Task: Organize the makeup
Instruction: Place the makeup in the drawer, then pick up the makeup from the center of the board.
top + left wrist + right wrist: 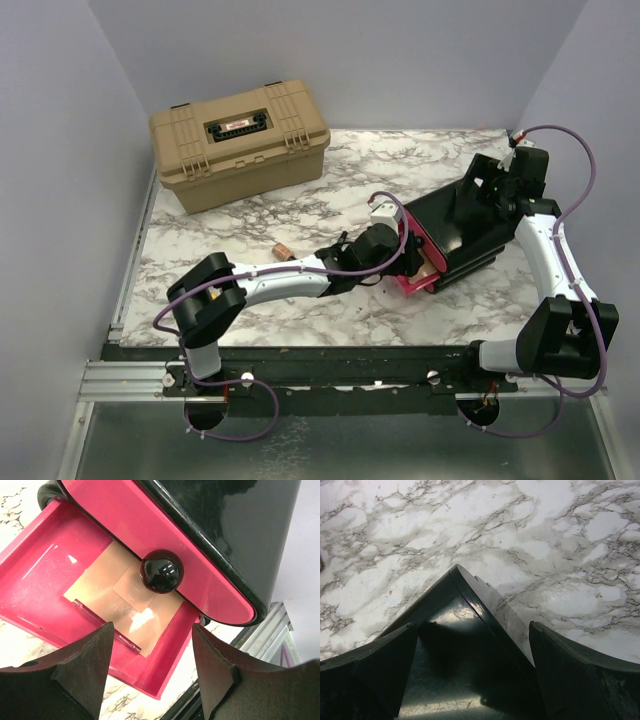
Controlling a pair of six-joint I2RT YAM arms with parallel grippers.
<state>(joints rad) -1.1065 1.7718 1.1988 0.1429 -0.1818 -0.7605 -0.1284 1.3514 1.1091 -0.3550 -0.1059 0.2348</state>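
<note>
The flat square copper-pink compact [125, 602] lies inside the open lower pink drawer [40, 580] of the black box [455, 225]; a sliver of it shows in the top view [431, 268]. My left gripper [152, 630] is open and empty, hovering just in front of that drawer, below the black knob [161, 571] of the shut upper drawer. A copper lipstick tube [283, 251] lies on the marble beside my left forearm. My right gripper [472, 627] is open, its fingers straddling the far corner of the black box [465, 670]. The other makeup is out of view.
A closed tan toolbox [240, 140] stands at the back left. The black box lies at an angle at centre right, its drawers facing left. The table's metal front rail [272, 630] runs close to the drawer's corner.
</note>
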